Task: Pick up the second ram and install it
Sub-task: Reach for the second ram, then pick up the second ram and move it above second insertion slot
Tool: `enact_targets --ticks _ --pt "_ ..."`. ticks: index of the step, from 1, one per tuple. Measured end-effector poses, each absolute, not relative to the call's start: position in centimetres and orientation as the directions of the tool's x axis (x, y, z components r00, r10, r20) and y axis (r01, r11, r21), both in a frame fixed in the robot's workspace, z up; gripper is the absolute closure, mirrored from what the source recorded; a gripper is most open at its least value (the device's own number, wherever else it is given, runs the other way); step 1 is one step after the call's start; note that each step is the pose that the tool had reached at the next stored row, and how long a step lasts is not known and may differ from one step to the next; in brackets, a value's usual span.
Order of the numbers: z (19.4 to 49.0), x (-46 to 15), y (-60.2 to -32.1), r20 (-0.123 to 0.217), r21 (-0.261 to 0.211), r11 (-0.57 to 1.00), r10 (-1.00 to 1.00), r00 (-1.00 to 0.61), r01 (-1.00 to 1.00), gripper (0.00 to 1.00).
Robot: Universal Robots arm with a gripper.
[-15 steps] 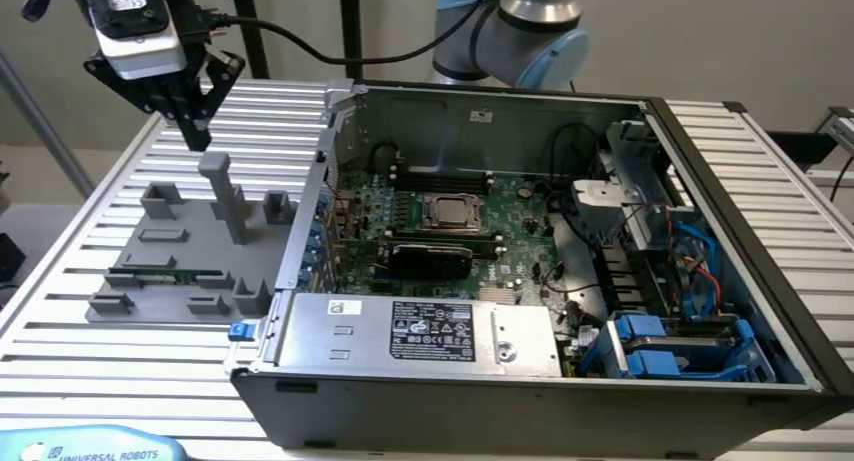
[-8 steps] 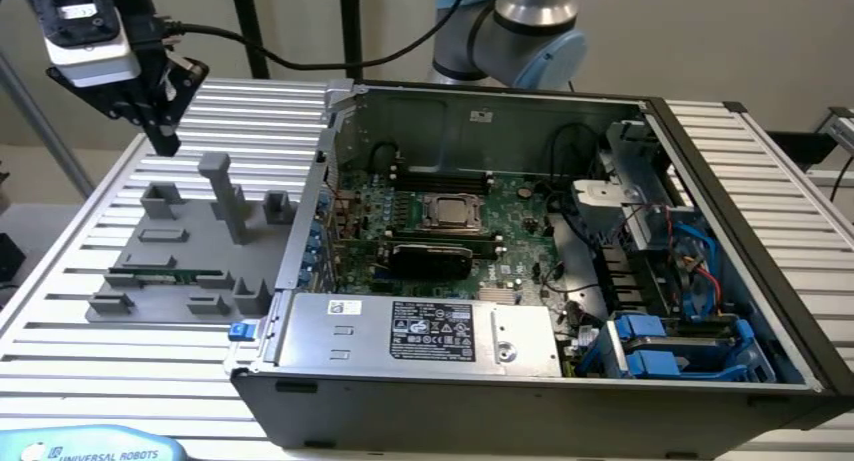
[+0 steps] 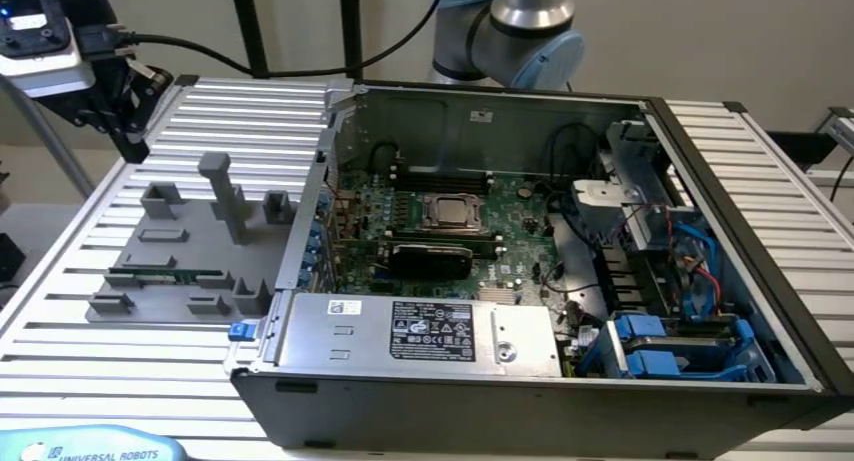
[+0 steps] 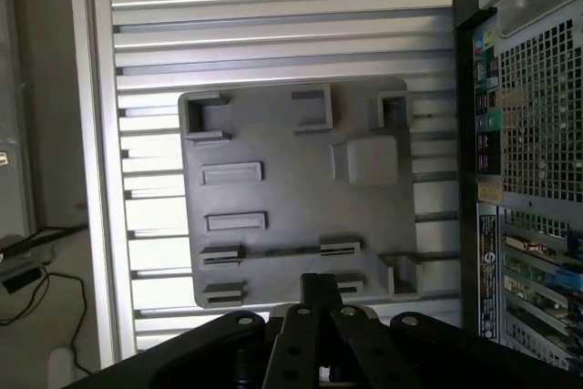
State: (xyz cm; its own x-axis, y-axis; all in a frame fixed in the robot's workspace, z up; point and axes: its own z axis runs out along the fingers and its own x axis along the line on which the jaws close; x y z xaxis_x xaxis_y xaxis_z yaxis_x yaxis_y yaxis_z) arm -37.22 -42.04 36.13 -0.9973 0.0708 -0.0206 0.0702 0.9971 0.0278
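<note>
The second ram [image 3: 167, 275] is a thin green stick lying on edge in the holders of a grey fixture plate [image 3: 147, 246], at the exterior view's left. From the wrist view it is a dark thin line [image 4: 281, 250] across the plate [image 4: 291, 179]. My gripper [image 3: 131, 146] hangs high above the table's far left corner, well apart from the ram. Its black fingers [image 4: 311, 291] meet at their tips, shut on nothing, with the gripper [image 4: 319, 281] pointing down just past the plate's edge.
An open computer case [image 3: 721, 231] lies to the exterior view's right of the plate, with its motherboard [image 3: 454, 221], CPU socket [image 3: 454, 213] and power supply [image 3: 420, 331] exposed. A tall grey post stands on the plate. Ribbed aluminium table [image 3: 80, 311] surrounds everything.
</note>
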Motion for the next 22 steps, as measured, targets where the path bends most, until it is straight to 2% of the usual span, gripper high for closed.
enact_targets --ticks 9,22 --pt "34.9 -38.5 -42.7 -0.021 0.027 0.997 0.071 -0.997 0.07 0.89" --pt "34.9 -38.5 -42.7 -0.021 0.025 0.997 0.071 -0.997 0.07 0.89"
